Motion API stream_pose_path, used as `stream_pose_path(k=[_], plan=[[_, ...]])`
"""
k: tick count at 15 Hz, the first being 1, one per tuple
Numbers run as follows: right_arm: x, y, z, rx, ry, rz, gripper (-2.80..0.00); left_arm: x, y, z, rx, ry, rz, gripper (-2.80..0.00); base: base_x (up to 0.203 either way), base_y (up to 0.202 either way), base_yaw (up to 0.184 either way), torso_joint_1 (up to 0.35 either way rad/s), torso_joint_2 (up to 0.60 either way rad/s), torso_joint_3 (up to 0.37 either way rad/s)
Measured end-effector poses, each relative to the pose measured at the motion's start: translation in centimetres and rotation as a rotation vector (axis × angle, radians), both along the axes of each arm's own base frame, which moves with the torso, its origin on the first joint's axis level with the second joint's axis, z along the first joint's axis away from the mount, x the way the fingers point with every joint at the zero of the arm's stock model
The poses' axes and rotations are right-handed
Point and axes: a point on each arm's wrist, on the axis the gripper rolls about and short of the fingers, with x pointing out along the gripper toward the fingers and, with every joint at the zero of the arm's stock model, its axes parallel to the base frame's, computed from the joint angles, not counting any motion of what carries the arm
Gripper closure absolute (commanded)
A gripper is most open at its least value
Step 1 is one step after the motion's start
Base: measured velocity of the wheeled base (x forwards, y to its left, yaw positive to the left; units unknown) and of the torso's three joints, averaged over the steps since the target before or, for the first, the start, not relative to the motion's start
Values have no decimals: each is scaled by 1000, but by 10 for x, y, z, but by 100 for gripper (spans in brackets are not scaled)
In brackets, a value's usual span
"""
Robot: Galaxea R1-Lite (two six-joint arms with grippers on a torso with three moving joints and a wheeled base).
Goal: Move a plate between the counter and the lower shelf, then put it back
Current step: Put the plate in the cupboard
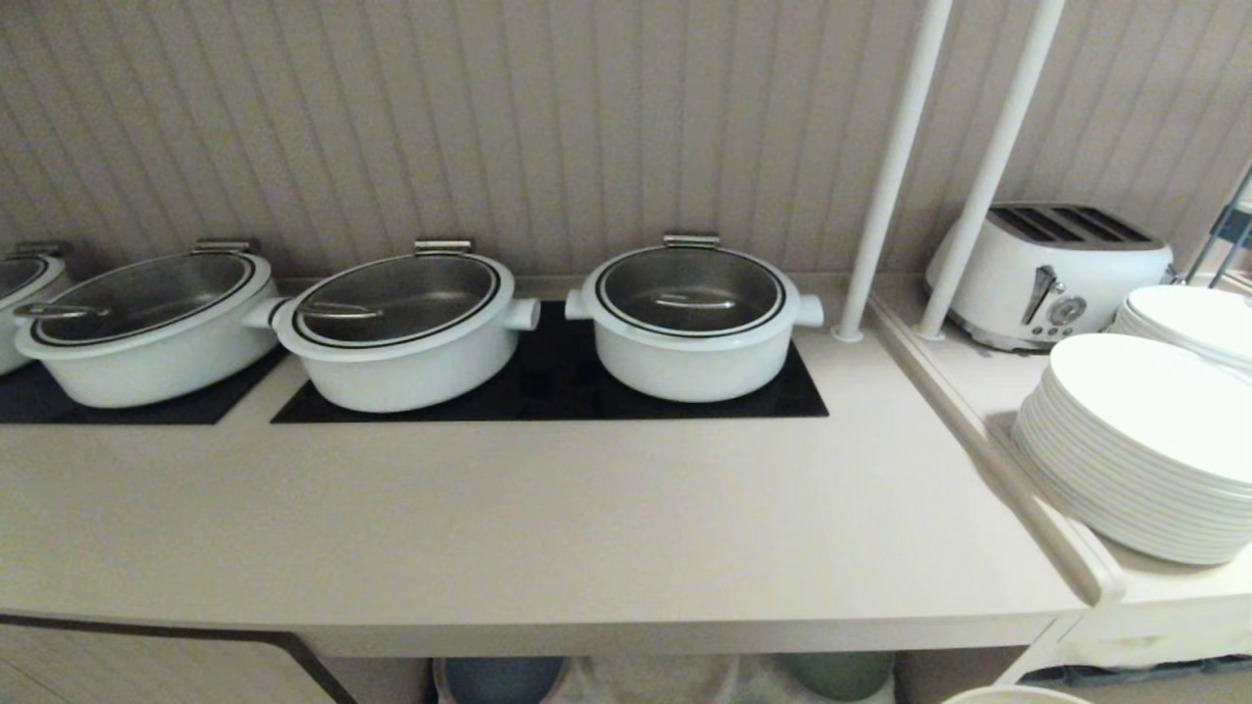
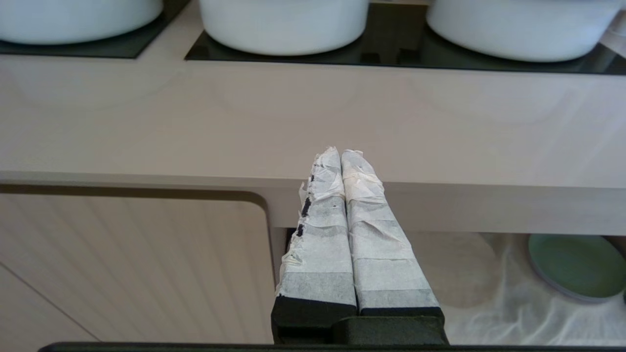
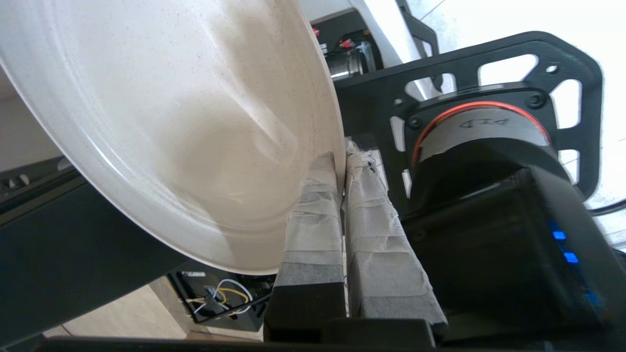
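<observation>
The plate (image 3: 161, 127) was clamped by its rim in the right pincer (image 3: 342, 161), tilted steeply and held off the surface (image 1: 548, 528), next to the robot's own frame. The left pincer (image 2: 341, 155) was pressed together on nothing, parked in front of the surface's front edge. Four white pots (image 1: 693, 318) were lined up along the back edge.

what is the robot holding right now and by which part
The right gripper holds the cream plate by its rim, pinched between the fingers. The left gripper is shut on nothing.
</observation>
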Motion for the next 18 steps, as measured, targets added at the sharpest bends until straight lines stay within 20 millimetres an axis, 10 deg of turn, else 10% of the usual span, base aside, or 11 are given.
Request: stream_pose_path(k=[18], plan=[[1, 0, 3, 1, -14, -4, 0, 0, 0, 0, 0, 0, 1, 0, -43, 0, 1, 1, 0, 0]])
